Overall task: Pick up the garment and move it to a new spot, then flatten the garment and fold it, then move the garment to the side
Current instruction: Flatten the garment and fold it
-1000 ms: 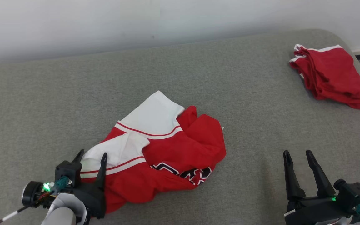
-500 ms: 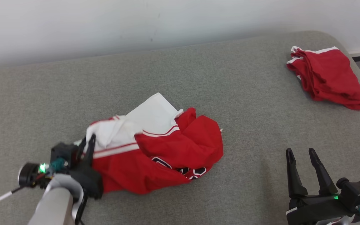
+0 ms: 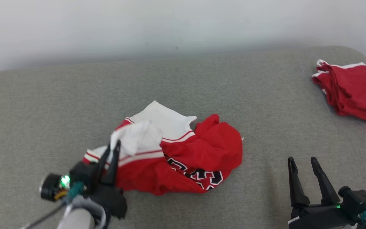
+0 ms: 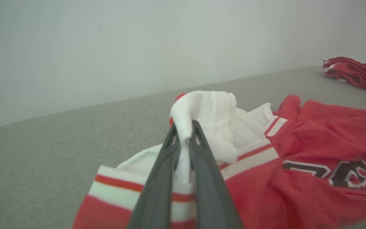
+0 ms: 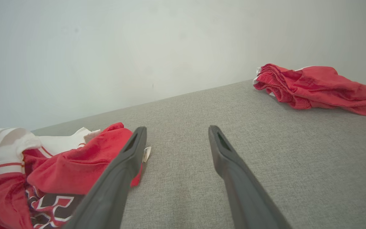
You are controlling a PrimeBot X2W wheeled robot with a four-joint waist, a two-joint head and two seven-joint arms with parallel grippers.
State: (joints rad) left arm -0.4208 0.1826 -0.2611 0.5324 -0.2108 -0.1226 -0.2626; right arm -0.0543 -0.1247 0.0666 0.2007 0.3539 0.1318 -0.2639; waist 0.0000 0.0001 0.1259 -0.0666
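My left gripper (image 3: 113, 145) pinches a white fold of the garment (image 3: 208, 146); my right gripper (image 3: 302, 159), its 2 fingers spread, hangs well right of it.

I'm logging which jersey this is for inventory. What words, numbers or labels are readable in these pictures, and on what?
No text reads whole.
Black, white-edged lettering on the red and white garment: crumpled into folds, unreadable.
Small white tag at that garment's edge: too small to read.
The folded red garment: no text visible.
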